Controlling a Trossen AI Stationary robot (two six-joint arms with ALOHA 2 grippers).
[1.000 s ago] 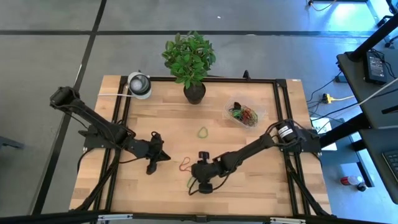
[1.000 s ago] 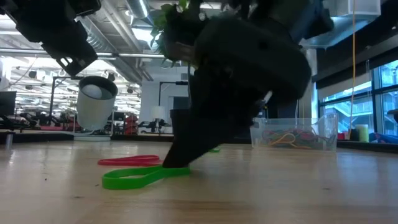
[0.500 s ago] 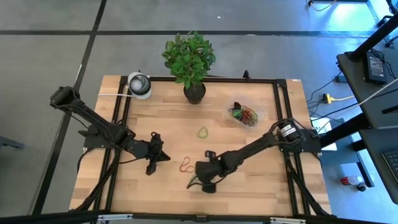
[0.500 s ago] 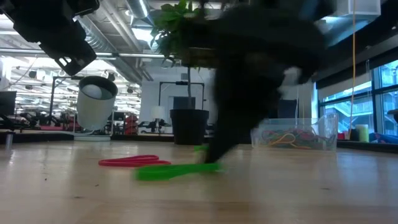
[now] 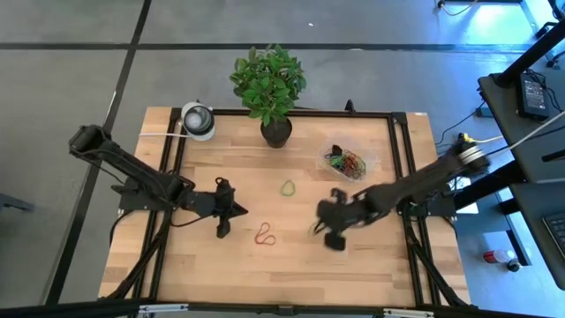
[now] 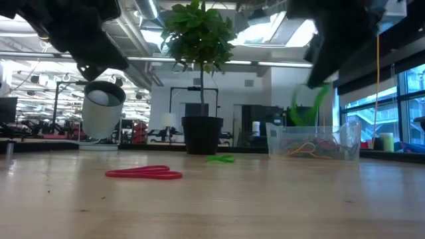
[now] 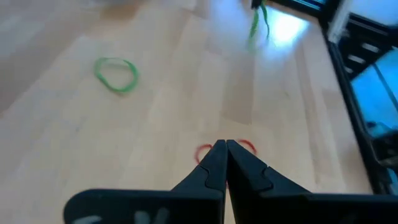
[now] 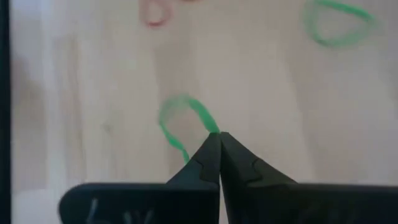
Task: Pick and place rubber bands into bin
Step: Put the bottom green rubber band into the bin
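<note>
A green rubber band [image 8: 180, 118] hangs from my right gripper [image 8: 217, 135], which is shut on it above the table's middle right [image 5: 322, 228]; the low view shows the band dangling [image 6: 304, 109] in front of the bin. The bin [image 5: 347, 162], a clear shallow tub at the far right, holds several coloured rubber bands [image 6: 312, 147]. A red band [image 5: 265, 234] and another green band [image 5: 288, 187] lie flat on the wood. My left gripper [image 7: 222, 146] is shut and hovers left of the red band [image 7: 245, 147], touching nothing. My right gripper pinches one spot on the green band's loop [image 8: 210, 127] between its two fingertips, which slant down from the table's right side. The rest of the loop hangs slack below the fingers [image 6: 307, 106], clear of the table.
A black plant pot [image 5: 275, 131] with a leafy plant stands at the far edge, and a round white-and-grey object [image 5: 198, 119] at the far left corner. Bare wood lies between the loose bands and the near edge.
My right gripper has shut on the green band near the table's near edge, then risen and swung toward the right and far side, toward the bin. The band, flat on the wood before, now hangs lifted clear. The red band stays in place.
</note>
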